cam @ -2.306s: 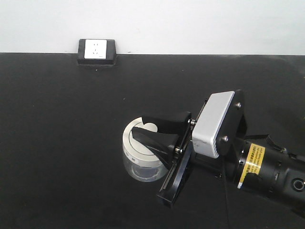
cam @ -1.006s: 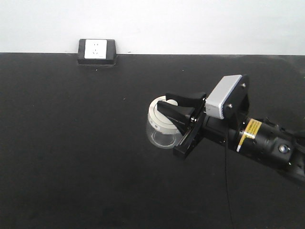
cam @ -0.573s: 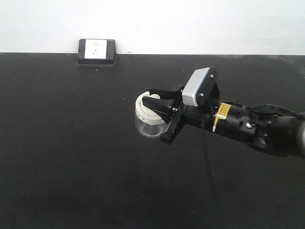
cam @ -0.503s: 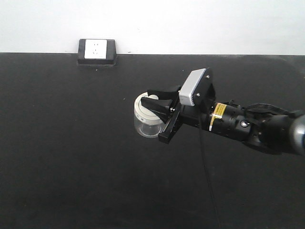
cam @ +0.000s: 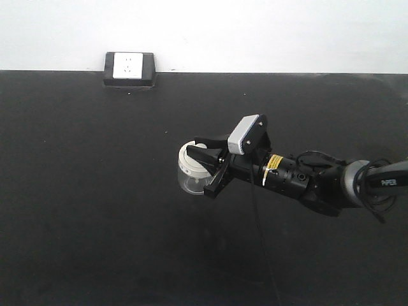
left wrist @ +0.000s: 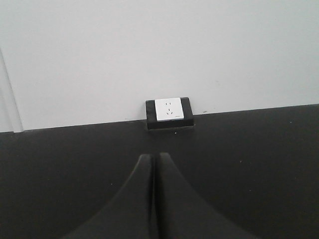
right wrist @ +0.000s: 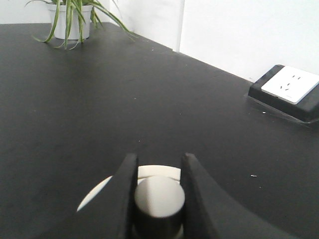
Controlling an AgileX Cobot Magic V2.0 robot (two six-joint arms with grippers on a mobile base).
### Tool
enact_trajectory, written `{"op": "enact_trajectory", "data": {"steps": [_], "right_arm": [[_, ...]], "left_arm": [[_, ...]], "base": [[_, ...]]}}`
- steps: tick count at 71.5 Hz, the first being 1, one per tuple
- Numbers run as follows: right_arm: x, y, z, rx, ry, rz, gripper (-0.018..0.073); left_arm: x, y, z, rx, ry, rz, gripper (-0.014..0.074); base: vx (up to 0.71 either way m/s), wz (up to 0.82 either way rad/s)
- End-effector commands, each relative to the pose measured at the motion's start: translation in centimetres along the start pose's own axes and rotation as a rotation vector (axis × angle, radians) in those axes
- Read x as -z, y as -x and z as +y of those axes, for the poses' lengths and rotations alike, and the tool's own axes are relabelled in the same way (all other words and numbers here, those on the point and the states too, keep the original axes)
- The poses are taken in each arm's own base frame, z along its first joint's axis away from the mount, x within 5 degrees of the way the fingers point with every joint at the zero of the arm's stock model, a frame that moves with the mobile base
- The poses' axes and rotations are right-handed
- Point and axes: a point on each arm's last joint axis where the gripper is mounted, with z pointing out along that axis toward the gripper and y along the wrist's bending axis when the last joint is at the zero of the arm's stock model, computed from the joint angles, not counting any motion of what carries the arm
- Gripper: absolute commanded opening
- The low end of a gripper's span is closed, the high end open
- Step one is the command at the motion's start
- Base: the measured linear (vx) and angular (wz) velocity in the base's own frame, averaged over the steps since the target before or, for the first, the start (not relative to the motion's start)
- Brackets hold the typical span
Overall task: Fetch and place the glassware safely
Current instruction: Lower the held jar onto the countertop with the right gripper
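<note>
The glassware [cam: 189,180] is a small clear jar with a cream-white lid [cam: 191,160], near the middle of the black table [cam: 83,191]. My right gripper [cam: 203,164] reaches in from the right and is shut on the lid's knob [right wrist: 158,199], one dark finger on each side of it. In the right wrist view the lid [right wrist: 155,172] shows between and beside the fingers [right wrist: 127,179] of the right gripper [right wrist: 159,158]. Whether the jar touches the table I cannot tell. My left gripper [left wrist: 154,157] is shut on nothing, low over the table, facing the wall.
A black box with a white wall socket [cam: 129,69] sits at the table's back edge against the white wall, also seen as the socket box [left wrist: 169,112] and the socket box [right wrist: 289,89]. A potted plant [right wrist: 70,20] stands far off at the left.
The right arm has carried the jar from the near side farther back on the table and stretched out lower. The gripper stayed shut on the knob throughout.
</note>
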Motion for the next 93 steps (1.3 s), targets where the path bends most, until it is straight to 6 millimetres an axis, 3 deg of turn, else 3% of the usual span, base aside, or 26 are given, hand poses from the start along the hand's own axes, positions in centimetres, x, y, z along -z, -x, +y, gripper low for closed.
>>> {"op": "enact_trajectory", "data": {"steps": [1,24,63,76,93], "right_arm": [[0.1,2.9,-0.6,0.053,-0.011,-0.175,-0.0001],[-0.3,0.5,-0.9,0.058,-0.042,-0.146,-0.0001],[-0.4,0.3,-1.1,0.041,-0.068,-0.142,0.0037],[-0.4,0.3,-1.1,0.041,-0.068,-0.142,0.0181],[-0.4,0.1,-1.3,0.035,-0.083,-0.128,0.0483]], "left_arm": [[0.0,1.6,0.1,0.013,0.008,-0.097,-0.0007],[0.0,1.6,0.1,0.013,0.008,-0.097,-0.0007],[0.0,1.6,0.1,0.013,0.008,-0.097,-0.0007],[0.0,1.6,0.1,0.013,0.008,-0.097,-0.0007],[0.0,1.6,0.1,0.013,0.008,-0.097,-0.0007]], "base": [[0.00,0.00],[0.00,0.00],[0.00,0.00],[0.00,0.00],[0.00,0.00]]}}
